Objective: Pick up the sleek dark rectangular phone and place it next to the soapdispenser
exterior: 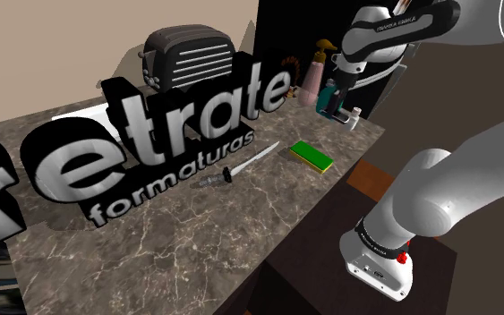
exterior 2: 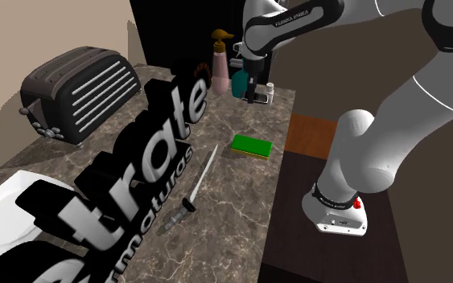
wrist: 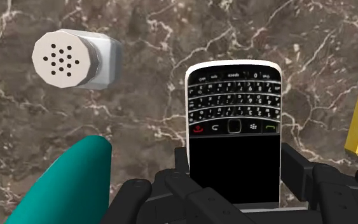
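Note:
A dark phone (wrist: 233,108) with a small keyboard and a pale rim is clasped between my black fingers (wrist: 296,167), held face-up over the dark marble counter (wrist: 139,127). My gripper (exterior: 336,107) hangs at the counter's far corner, just beside a pink soap dispenser (exterior: 313,79) with a brown pump. A teal bottle (wrist: 63,184) stands close beside the gripper, between it and the dispenser (exterior 2: 219,64). A white shaker (wrist: 69,58) with a perforated top stands on the marble below the hand.
A green and yellow sponge (exterior: 311,156) and a knife (exterior: 241,166) lie mid-counter. Large dark block letters (exterior: 151,125) and a toaster (exterior: 187,54) stand along the back. A white plate (exterior 2: 7,201) lies at the far end. The counter edge (exterior: 330,197) drops to dark floor.

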Controlling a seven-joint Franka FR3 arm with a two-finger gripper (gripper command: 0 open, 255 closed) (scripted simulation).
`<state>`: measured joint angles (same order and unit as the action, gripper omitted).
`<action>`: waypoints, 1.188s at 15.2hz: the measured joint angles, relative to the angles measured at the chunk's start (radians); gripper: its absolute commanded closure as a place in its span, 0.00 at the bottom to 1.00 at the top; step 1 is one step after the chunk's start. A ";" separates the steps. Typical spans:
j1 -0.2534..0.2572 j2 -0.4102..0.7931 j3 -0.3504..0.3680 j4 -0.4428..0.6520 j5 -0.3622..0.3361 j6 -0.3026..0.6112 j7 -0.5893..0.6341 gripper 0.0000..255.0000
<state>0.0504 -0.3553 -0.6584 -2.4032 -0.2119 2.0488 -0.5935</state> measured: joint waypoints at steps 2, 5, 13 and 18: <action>0.001 0.013 -0.008 -0.019 0.002 0.031 -0.005 1.00; 0.004 0.034 -0.020 -0.044 0.007 0.075 -0.012 1.00; 0.020 0.110 -0.055 -0.099 0.037 0.198 -0.042 1.00; 0.022 0.117 -0.058 -0.100 0.041 0.206 -0.046 1.00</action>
<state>0.0725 -0.2382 -0.7165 -2.5033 -0.1708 2.2551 -0.6398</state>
